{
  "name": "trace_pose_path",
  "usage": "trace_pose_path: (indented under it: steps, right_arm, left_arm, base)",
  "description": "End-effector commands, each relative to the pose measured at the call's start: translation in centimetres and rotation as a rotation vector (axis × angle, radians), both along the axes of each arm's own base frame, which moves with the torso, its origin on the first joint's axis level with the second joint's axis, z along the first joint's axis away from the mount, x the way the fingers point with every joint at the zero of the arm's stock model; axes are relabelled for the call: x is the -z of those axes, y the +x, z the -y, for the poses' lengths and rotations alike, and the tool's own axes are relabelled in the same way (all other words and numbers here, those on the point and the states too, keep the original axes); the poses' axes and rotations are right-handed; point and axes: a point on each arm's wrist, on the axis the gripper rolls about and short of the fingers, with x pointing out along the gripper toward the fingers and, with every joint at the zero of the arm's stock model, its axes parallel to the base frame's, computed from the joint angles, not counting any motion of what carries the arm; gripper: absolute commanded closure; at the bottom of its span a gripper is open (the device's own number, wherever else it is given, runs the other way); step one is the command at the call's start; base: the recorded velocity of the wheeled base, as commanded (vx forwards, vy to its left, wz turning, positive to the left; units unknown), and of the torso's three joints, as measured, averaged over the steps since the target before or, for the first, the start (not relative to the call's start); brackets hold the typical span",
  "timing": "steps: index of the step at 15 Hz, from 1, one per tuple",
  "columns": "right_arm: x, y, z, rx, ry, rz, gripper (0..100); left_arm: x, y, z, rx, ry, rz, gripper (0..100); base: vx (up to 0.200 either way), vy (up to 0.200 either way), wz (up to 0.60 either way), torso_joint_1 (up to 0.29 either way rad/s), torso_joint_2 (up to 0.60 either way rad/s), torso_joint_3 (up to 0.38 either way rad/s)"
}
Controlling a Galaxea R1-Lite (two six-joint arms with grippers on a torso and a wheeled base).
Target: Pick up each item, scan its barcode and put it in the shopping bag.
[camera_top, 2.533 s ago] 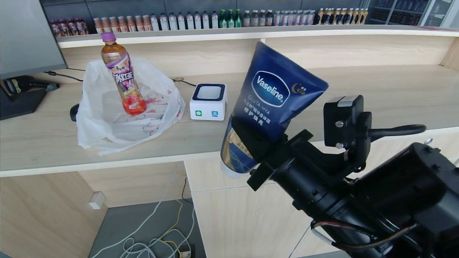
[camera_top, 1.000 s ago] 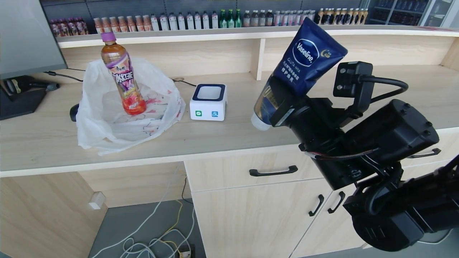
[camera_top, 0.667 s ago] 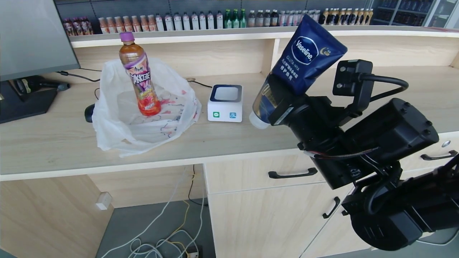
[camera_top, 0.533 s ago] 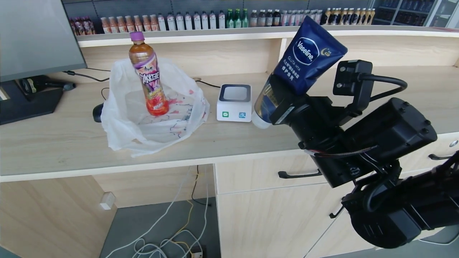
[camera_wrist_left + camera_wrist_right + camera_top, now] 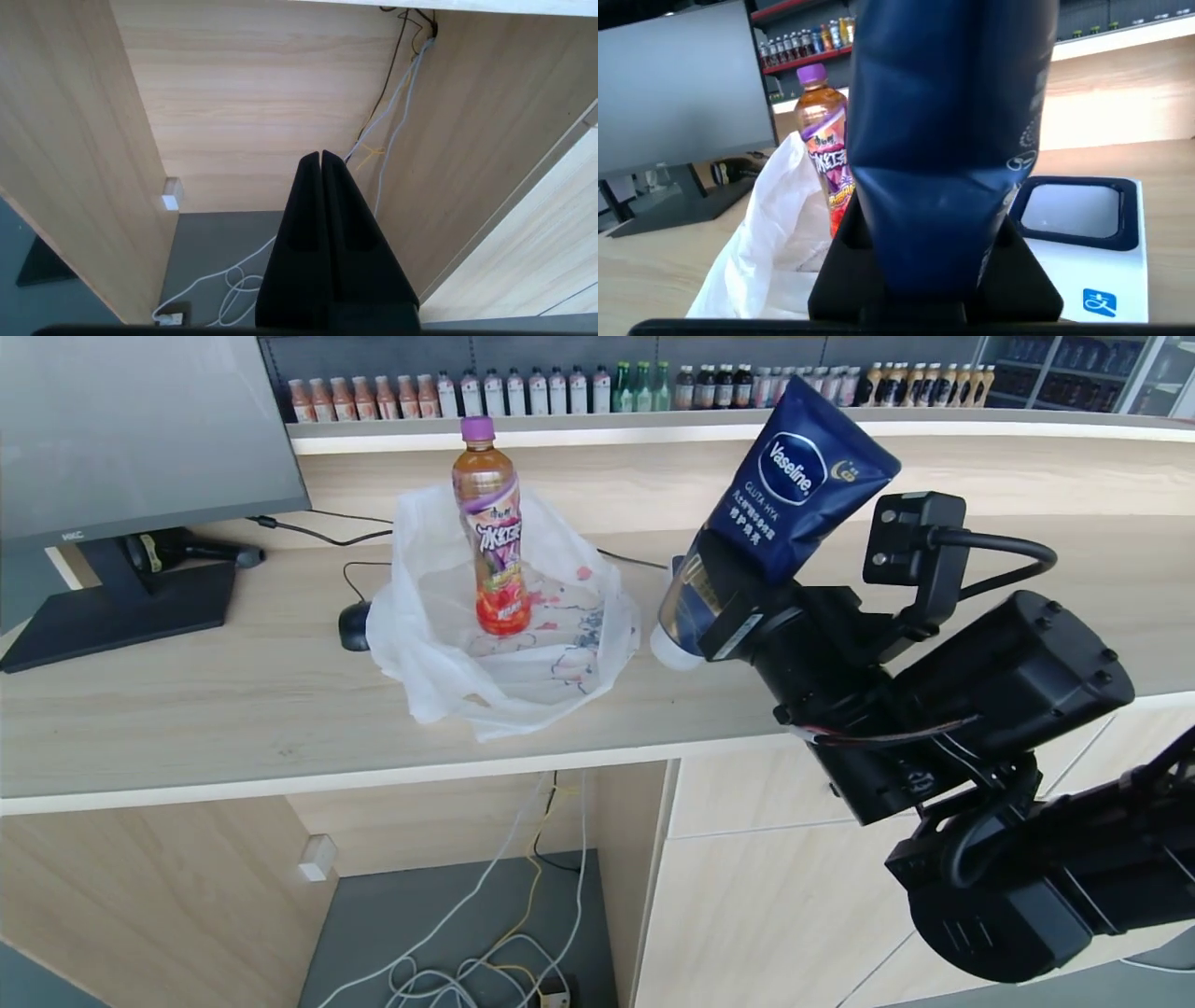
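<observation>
The wooden counter (image 5: 233, 709) runs the full width of the head view. Its front edge overhangs a recess where loose cables (image 5: 467, 943) lie on the floor, with cabinet fronts (image 5: 766, 896) to the right of the recess. A raised back ledge (image 5: 607, 429) closes the counter's far side. Plain wood shows between the monitor (image 5: 140, 420) and the shopping bag (image 5: 439, 653), and again along the front edge.

Beyond the ledge stands a shelf with 1 long row of drinks (image 5: 653, 383). A dark mouse (image 5: 355, 625) sits just left of the bag. The bag lies open on the counter with 1 bottle (image 5: 492, 541) upright inside it.

The right gripper (image 5: 724, 607) pinches the lotion tube (image 5: 794, 495) around its lower body. The tube is tilted, crimped end up and cap end down, in the air above the counter just right of the bag. A white scanner box (image 5: 1074, 233) rests on the counter past the tube (the right wrist view shows it just beside the bag).

The left gripper (image 5: 322, 233) is below counter level, facing the recess, its 2 fingers pressed together on nothing.
</observation>
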Motion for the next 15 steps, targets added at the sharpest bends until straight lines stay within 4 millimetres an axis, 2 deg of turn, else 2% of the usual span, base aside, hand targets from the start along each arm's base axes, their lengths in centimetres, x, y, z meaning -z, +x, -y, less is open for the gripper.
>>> trace_pose_path:
  steps: [1, 5, 7, 9, 13, 15]
  right_arm:
    - [-0.2, 0.0, 0.0, -0.011, 0.0, 0.01, 100]
    - [-0.7, 0.4, 0.3, -0.035, 0.024, 0.027, 100]
    - [-1.3, 1.7, 1.2, -0.035, 0.03, 0.035, 100]
    - [-2.1, 4.0, 2.1, -0.075, 0.03, 0.005, 100]
    - [-3.0, 7.3, 1.3, -0.117, 0.098, -0.009, 100]
    - [-3.0, 8.4, 0.9, -0.147, 0.105, -0.027, 100]
  left_arm:
    - [0.0, 0.0, 0.0, -0.001, 0.0, 0.001, 100]
    - [0.0, 0.0, 0.0, -0.001, 0.0, 0.001, 100]
    - [0.0, 0.0, 0.0, -0.001, 0.0, 0.001, 100]
    - [0.0, 0.0, 0.0, -0.001, 0.0, 0.001, 100]
    - [0.0, 0.0, 0.0, -0.001, 0.0, 0.001, 100]
    - [0.0, 0.0, 0.0, -0.001, 0.0, 0.001, 100]
  base:
    - [0.0, 0.0, 0.0, 0.0, 0.0, 0.0]
    - [0.0, 0.0, 0.0, 0.0, 0.0, 0.0]
    - [0.0, 0.0, 0.0, 0.0, 0.0, 0.0]
    - [0.0, 0.0, 0.0, 0.0, 0.0, 0.0]
    - [0.0, 0.0, 0.0, 0.0, 0.0, 0.0]
    - [0.0, 0.0, 0.0, 0.0, 0.0, 0.0]
